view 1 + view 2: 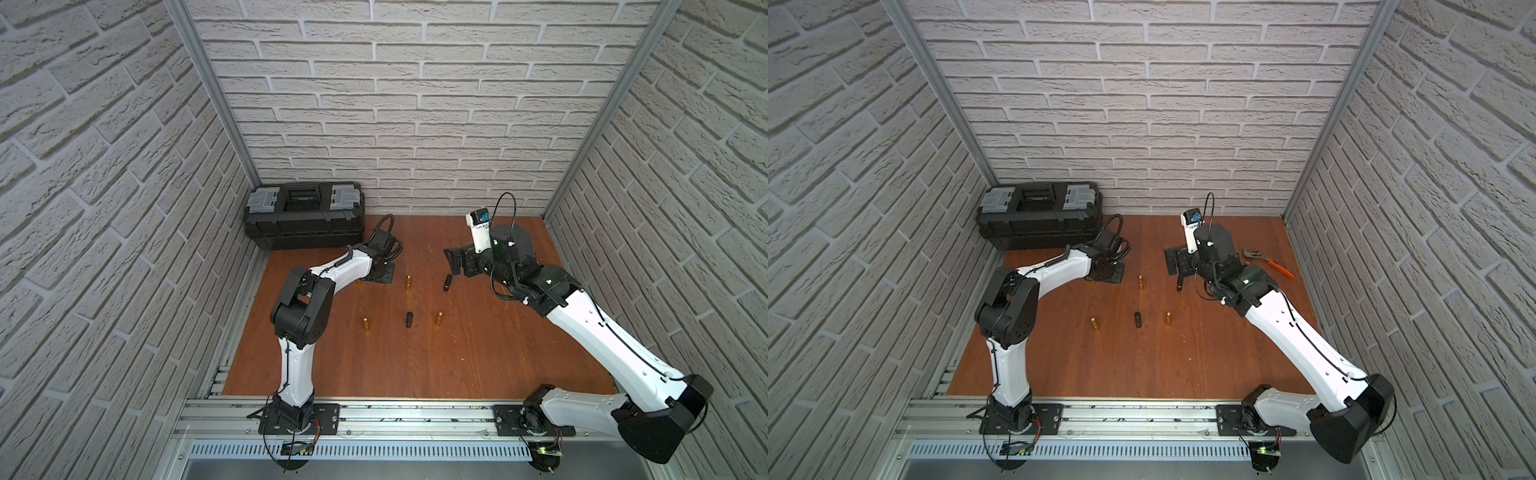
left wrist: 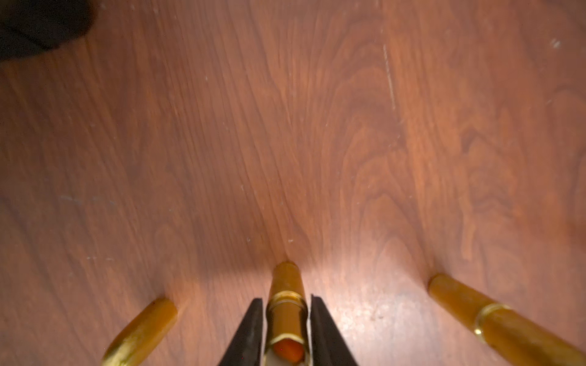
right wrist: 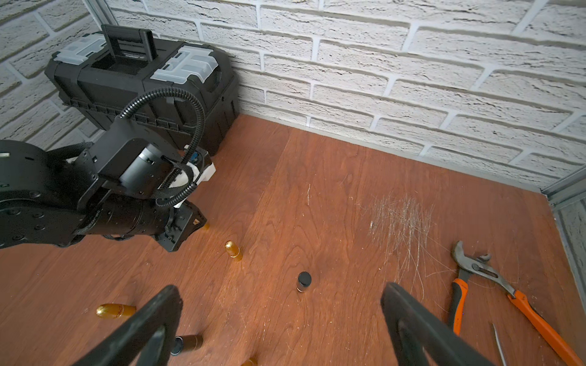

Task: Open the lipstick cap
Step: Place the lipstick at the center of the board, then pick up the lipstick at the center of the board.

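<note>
A gold lipstick [image 2: 285, 279] stands upright on the wooden table between my left gripper's [image 2: 286, 299] black fingers. It has no cap, and its orange-red stick shows at the top. The jaws stand narrowly open, with a thin gap on each side of the tube. In both top views the left wrist hides most of this lipstick [image 1: 358, 281]. My right gripper [image 3: 281, 290] hangs wide open and empty above a black lipstick that stands alone on the table [image 1: 447, 282].
Three more gold lipsticks [image 1: 408, 281] [image 1: 365, 324] [image 1: 438, 318] and a second black lipstick [image 1: 409, 320] stand mid-table. A black toolbox [image 1: 305, 220] sits in the back left corner. Orange-handled pliers [image 1: 1268, 262] lie at the back right. Brick walls enclose three sides.
</note>
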Available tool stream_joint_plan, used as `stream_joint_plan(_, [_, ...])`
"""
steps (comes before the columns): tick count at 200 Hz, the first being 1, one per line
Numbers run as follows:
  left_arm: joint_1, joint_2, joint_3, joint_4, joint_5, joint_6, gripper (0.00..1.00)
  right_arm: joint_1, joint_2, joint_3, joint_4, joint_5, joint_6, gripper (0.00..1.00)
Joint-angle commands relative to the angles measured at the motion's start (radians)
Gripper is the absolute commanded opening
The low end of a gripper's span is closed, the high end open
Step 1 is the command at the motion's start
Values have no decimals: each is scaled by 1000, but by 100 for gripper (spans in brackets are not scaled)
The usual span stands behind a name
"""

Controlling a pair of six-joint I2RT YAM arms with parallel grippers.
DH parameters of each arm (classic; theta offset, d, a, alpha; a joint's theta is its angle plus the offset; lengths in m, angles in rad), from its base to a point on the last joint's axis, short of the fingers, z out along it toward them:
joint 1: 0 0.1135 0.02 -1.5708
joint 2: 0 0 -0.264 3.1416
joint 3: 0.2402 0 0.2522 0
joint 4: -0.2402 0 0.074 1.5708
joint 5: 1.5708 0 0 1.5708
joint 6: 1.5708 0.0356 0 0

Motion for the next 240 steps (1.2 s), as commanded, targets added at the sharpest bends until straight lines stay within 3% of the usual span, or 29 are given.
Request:
stream_joint_plan(1, [-7, -29, -10, -7, -18, -1, 36, -3, -2, 6, 16, 21, 11, 100])
stream_joint_plan(42, [-7, -49, 42, -60, -25, 5, 50, -3, 10, 7, 12, 7, 9, 100])
stream_joint_plan(88, [-11, -89, 227, -283, 26, -3, 55, -2, 3, -2, -2, 15, 1, 98])
stream_joint_plan(139, [-65, -27, 486, -549, 125, 32, 56, -1, -11, -10, -6, 9, 6, 98])
stream_joint_plan(240, [-124, 137, 580, -555, 172, 41, 55, 0, -73, -13, -12, -28, -8, 100])
